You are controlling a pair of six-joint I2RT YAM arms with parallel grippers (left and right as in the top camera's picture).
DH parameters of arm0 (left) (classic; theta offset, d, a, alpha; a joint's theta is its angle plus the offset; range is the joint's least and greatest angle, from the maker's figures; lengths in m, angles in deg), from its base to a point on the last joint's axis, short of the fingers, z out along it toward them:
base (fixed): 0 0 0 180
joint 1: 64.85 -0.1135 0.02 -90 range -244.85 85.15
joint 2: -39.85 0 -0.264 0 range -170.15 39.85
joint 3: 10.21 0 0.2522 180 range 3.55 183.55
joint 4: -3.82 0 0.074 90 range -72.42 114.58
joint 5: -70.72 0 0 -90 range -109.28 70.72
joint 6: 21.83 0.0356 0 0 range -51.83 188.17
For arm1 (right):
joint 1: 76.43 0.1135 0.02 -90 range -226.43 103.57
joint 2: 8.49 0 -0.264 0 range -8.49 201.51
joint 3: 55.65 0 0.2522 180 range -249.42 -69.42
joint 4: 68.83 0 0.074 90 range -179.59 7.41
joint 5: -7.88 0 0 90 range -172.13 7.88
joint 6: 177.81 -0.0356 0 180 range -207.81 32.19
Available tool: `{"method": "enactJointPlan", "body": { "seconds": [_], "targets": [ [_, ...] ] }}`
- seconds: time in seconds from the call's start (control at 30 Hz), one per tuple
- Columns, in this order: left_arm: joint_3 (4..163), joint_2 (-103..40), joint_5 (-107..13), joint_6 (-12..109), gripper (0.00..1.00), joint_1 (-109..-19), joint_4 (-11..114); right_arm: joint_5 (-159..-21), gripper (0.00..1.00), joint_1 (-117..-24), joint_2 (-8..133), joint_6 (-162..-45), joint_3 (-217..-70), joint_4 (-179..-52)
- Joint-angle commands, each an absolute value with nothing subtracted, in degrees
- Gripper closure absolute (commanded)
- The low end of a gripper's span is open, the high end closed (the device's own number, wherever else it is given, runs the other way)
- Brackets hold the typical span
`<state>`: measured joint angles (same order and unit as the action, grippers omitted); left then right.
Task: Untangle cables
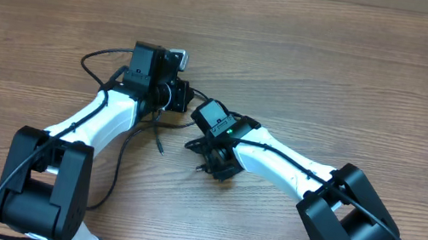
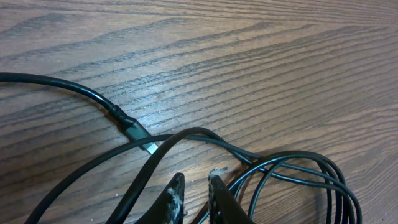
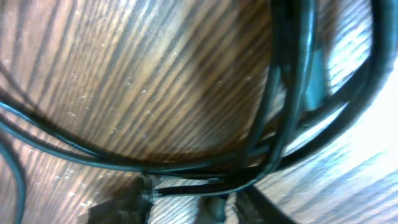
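Thin black cords w/ silvery plug tips (image 2: 292,171) lie in loose loops on brown wood-grain table (image 2: 261,56), lower right of left wrist view. Left gripper (image 2: 194,190) at bottom edge, jaws nearly together, grip unclear. Right gripper (image 3: 193,208) blurred at bottom centre, cords crossing just above it; can't tell if open or closed.

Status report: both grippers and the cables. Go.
Left gripper nearly closed at the cables, grip unclear. Right gripper down on them, jaws blurred. Cables tangled, plug tip lying free. No obstruction seen.
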<state>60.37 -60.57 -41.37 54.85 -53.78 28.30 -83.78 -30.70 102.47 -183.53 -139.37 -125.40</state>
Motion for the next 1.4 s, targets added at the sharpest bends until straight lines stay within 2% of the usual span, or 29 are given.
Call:
{"method": "enactJointPlan", "body": {
  "seconds": [0.0, 0.07, 0.2, 0.4, 0.7, 1.0, 1.17, 1.37],
  "targets": [
    [60.04, -60.96, -41.81, 55.95, 0.85, -53.56, 28.08, -81.76, 0.69, -31.14, 102.86, -183.84, -137.88, -127.11],
    [60.04, -60.96, -41.81, 55.92, 0.85, -53.56, 28.08, -82.09, 0.75, -31.14, 102.86, -183.82, -137.88, -128.24],
    [60.04, -60.96, -41.81, 55.92, 0.85, -53.56, 28.08, -84.76, 0.96, -31.38, 102.84, -182.92, -138.21, -128.31],
    [60.04, -60.96, -41.83, 55.92, 0.84, -53.56, 28.08, -89.57, 0.96, -33.74, 101.77, -169.42, -142.32, -127.89],
    [60.04, -60.96, -41.81, 55.95, 0.84, -53.56, 28.15, -98.4, 0.96, -38.11, 101.29, -168.67, -143.7, -121.99],
    [60.04, -60.96, -41.85, 55.95, 0.83, -53.56, 28.45, -94.24, 0.96, -41.32, 101.29, -167.67, -143.65, -119.57],
    [60.04, -60.96, -41.83, 55.95, 0.83, -53.56, 28.74, -94.18, 0.96, -42.9, 101.29, -157.46, -143.65, -122.97],
    [60.04, -60.96, -41.83, 55.95, 0.83, -53.56, 28.69, -94.94, 0.96, -46.76, 101.29, -138.16, -143.65, -126.32]
  ]
}}
